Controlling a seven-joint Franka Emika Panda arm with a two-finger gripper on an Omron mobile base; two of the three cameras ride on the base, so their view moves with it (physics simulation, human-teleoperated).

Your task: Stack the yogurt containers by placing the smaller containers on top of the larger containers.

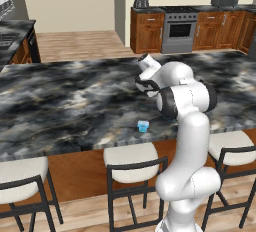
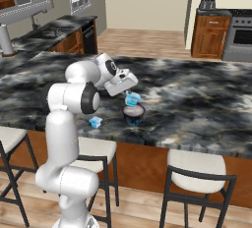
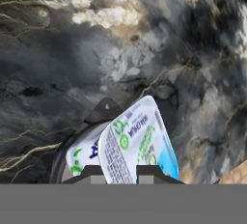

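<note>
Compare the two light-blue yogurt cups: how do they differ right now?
The bigger cup is held in the gripper above the dark-rimmed tub; the tiny cup sits free on the counter near its front edge. The bigger cup looks tilted, the tiny cup upright. Both are translucent light blue.

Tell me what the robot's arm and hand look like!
The arm is smooth, glossy white, built from fat rounded tube sections like bent pipes. Black rings show at the joints where the sections meet. The hand is a pale grey-white block at the end of the arm. Its two fingertips are small, dark and squarish. No loose cables or markings show on it.
</note>
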